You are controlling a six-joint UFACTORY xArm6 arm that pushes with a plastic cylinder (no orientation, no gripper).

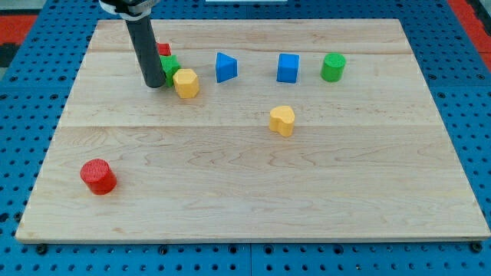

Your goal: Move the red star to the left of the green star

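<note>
The dark rod comes down from the view's top left, and my tip [153,84] rests on the board. The green star [170,67] sits just right of the rod, partly hidden by it. The red star [163,49] peeks out behind the rod, just above the green star and touching or nearly touching it. My tip is at the lower left of the green star, right against it.
A yellow hexagon block [186,83] touches the green star's lower right. Along the top row are a blue triangle-like block [225,67], a blue cube [288,68] and a green cylinder [333,67]. A yellow heart [282,120] lies mid-board. A red cylinder [98,176] stands at the lower left.
</note>
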